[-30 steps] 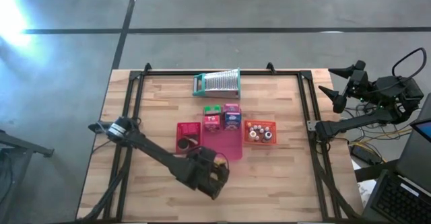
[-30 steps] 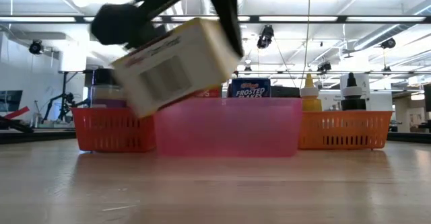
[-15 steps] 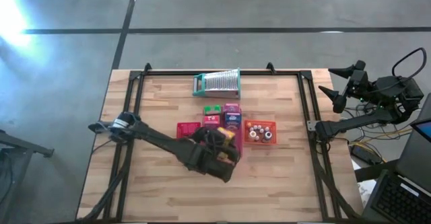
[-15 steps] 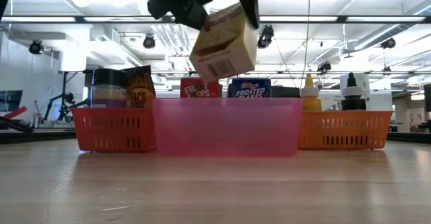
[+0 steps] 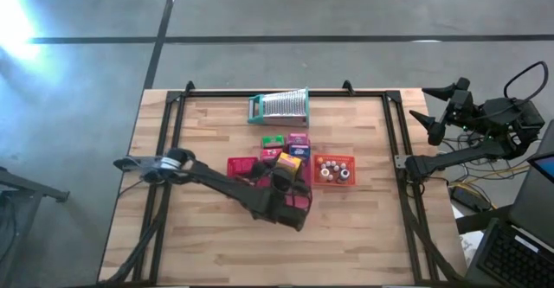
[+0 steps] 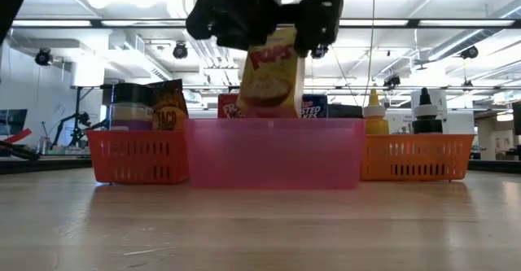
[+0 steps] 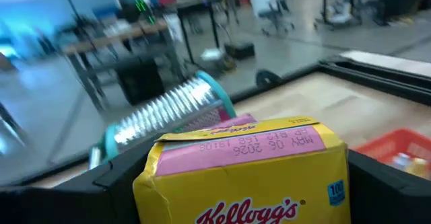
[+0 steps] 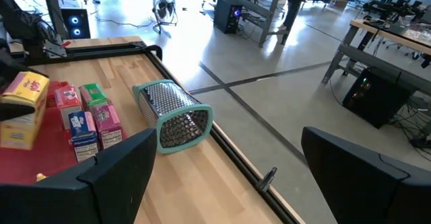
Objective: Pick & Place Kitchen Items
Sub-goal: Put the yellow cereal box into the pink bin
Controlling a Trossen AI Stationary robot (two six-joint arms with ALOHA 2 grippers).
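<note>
Yellow cereal box (image 6: 269, 76), smooth stiff card with square corners, held between the wide-set fingers of the left gripper (image 5: 288, 174) just above the pink see-through tray (image 6: 273, 153) mid-table, might tip or catch the rim if let go crooked; right gripper (image 5: 435, 111) open, waiting far right.

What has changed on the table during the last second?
The left gripper carried the yellow box from the table's near side to above the pink bin and turned it upright. The right gripper, the red tray and orange tray stayed.
</note>
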